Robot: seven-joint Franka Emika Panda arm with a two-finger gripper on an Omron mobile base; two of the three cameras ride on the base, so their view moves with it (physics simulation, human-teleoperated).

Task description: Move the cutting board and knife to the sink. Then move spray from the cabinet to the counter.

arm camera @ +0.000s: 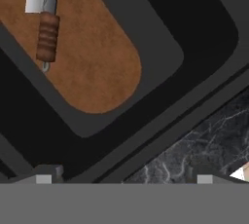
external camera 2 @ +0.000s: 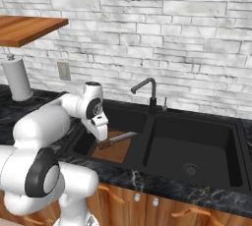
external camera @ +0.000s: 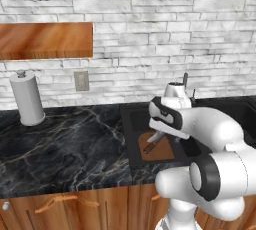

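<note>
The cutting board lies flat on the floor of the left basin of the black sink, and the knife rests on top of it, silvery blade and ribbed reddish-brown handle both lying on the wood. The tool hangs above the near rim of that basin with its fingers spread wide and nothing between them, so the first half of the job looks finished and the spray step is the one now in hand. I cannot see the spray bottle from here; the cabinet, a warm-brown wooden shelf, sits high on the wall well to the left of the sink. The next move probably calls for lifting the arm clear of the basin, swinging or driving left, and reaching up to the shelf with the fingers kept apart. The bench is black marble-look stone with pale veins over brown cupboards; a paper towel roll stands upright near its back, a wall socket beside it on white brick, and a dark tap rises behind the sink.
</note>
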